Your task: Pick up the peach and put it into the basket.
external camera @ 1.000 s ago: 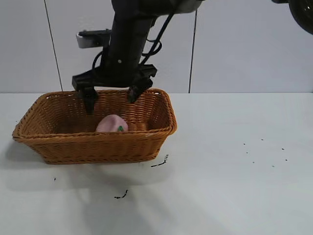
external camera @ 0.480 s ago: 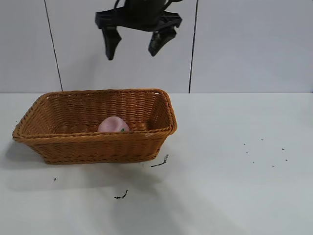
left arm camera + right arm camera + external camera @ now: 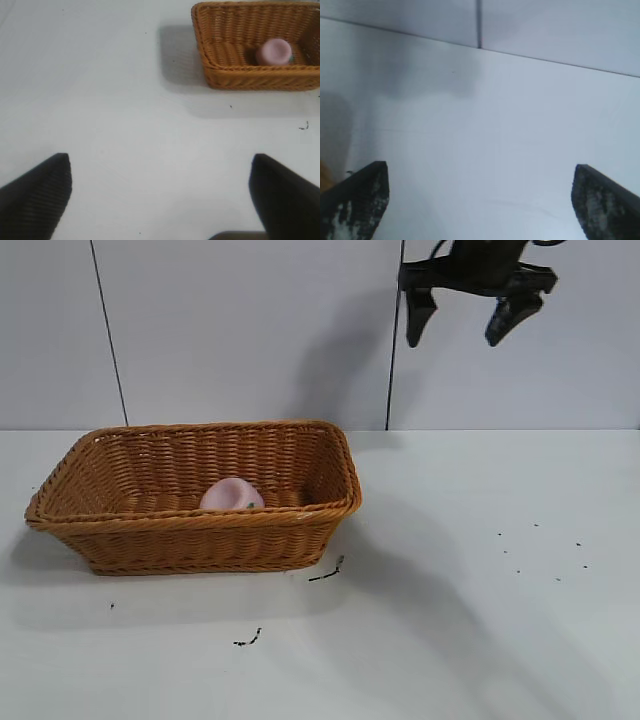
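Observation:
The pale-pink peach [image 3: 231,494] lies inside the orange-brown wicker basket [image 3: 200,535], near its middle and resting on the bottom. High above the table and well to the right of the basket, my right gripper [image 3: 453,339] hangs open and empty in front of the wall. The right wrist view shows its fingers spread wide [image 3: 479,170] over bare white table. My left gripper [image 3: 160,160] is open too, with nothing between its fingers, and it is far from the basket [image 3: 250,80] and the peach [image 3: 273,51]. The left arm is out of the exterior view.
A few dark scraps [image 3: 327,570] and specks [image 3: 248,639] lie on the white table in front of the basket. More specks [image 3: 540,545] dot the right side. A panelled wall [image 3: 250,330] closes off the back edge.
My right gripper has risen out of the basket and swung up and to the right, staying open. The peach stays in the basket where it lay.

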Robot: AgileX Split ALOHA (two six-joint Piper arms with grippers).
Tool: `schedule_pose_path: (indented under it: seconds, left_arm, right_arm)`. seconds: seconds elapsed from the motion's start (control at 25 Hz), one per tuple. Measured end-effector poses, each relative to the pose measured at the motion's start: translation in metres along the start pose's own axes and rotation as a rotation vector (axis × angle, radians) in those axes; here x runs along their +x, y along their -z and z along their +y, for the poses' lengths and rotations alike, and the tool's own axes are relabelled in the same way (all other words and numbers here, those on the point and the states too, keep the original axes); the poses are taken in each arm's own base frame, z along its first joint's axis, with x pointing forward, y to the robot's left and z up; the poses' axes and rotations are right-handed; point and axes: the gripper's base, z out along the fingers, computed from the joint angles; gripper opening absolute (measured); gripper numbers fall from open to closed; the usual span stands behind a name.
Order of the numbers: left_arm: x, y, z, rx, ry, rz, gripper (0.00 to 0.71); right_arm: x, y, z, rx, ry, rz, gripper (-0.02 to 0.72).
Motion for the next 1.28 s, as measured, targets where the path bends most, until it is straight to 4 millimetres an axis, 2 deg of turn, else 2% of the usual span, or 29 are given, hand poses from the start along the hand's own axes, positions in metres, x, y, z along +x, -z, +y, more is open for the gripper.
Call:
schedule_pose_path:
  seconds: [0.16,0.28,0.36,0.56,0.76,0.92,1.12,1.28]
  left_arm:
    - [0.000,0.000,0.000,0.000,0.000,0.000,0.693]
    - [0.000,0.000,0.000,0.000,0.000,0.000,0.693]
    - [0.000,0.000,0.000,0.000,0.000,0.000,0.693]
    - [0.000,0.000,0.000,0.000,0.000,0.000,0.693]
    - [0.000,0.000,0.000,0.000,0.000,0.000,0.693]
    - [0.000,0.000,0.000,0.000,0.000,0.000,0.693]
    - [0.000,0.000,0.000,0.000,0.000,0.000,0.693]
    - [0.000,0.000,0.000,0.000,0.000,0.000,0.693]
  right_arm:
    - [0.000,0.019,0.000,0.012,0.010,-0.012,0.688]
    - [0.004,0.045,0.000,0.023,0.015,-0.018,0.688]
    - [0.010,0.070,0.000,0.027,0.017,-0.025,0.688]
    - [0.048,0.130,0.002,0.028,0.016,0.001,0.688]
    - [0.111,0.200,0.004,0.028,0.016,-0.008,0.689]
    - [0.181,0.243,0.006,0.028,0.017,-0.023,0.691]
    - [0.276,0.264,0.006,0.028,0.017,-0.061,0.695]
    - [0.337,0.262,0.005,0.028,0.020,-0.194,0.695]
